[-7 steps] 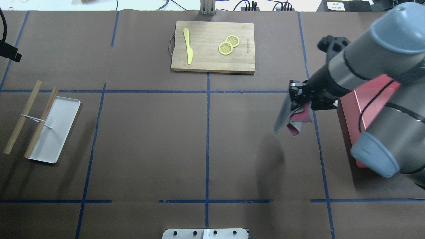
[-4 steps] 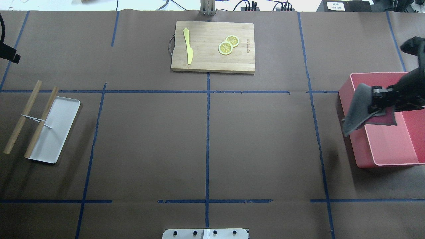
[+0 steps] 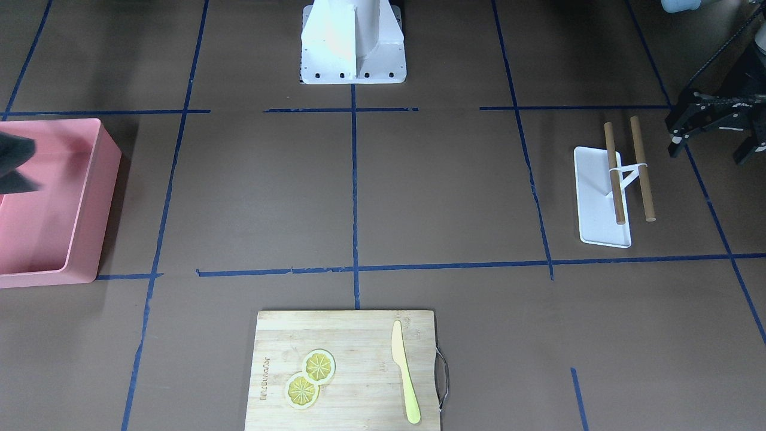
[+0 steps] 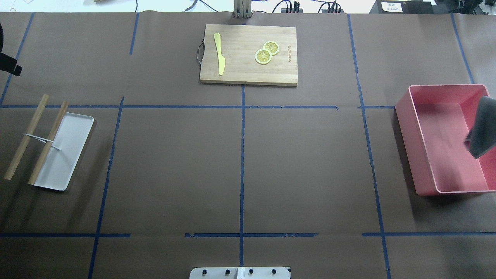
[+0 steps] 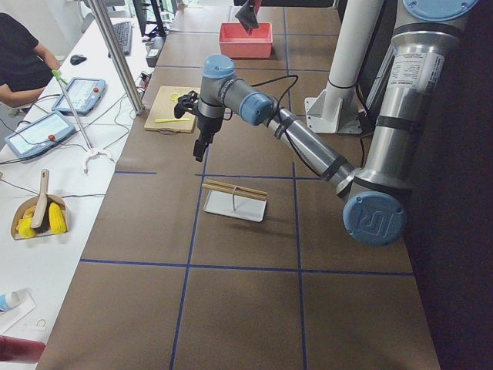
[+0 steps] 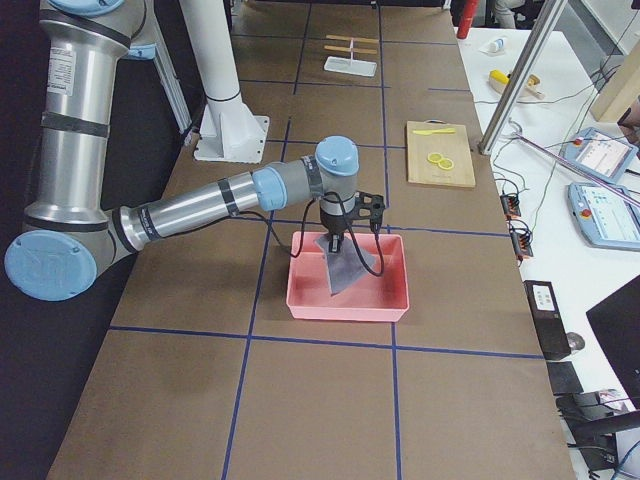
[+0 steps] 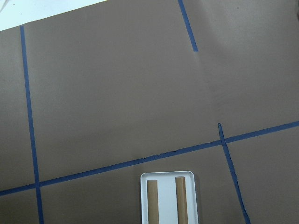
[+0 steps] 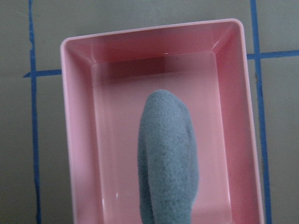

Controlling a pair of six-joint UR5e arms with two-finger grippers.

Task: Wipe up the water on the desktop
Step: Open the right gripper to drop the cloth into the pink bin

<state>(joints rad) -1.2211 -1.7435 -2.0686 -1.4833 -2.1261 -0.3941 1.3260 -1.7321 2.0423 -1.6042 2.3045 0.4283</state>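
Observation:
The dark-brown desktop [image 4: 174, 162] with blue tape lines shows no water that I can make out. A grey cloth [image 4: 482, 126] hangs in the air over the pink bin [image 4: 403, 116] at the right edge. In the right wrist view the cloth [image 8: 168, 158] dangles above the bin's floor [image 8: 117, 140]. My right gripper [image 6: 340, 228] shows only in the side views, shut on the cloth [image 6: 348, 268]. My left gripper [image 3: 712, 134] hovers beyond the white tray, fingers apart and empty.
A bamboo cutting board [image 4: 248, 71] with a yellow knife [image 4: 219, 54] and two lemon slices [image 4: 266, 52] lies at the far middle. A white tray [image 4: 66, 155] with two wooden sticks [image 4: 27, 135] lies at the left. The robot's base plate [image 4: 240, 273] is at the near edge.
My right arm has swung right, carrying the cloth from above the desktop to over the pink bin. The left gripper has barely moved.

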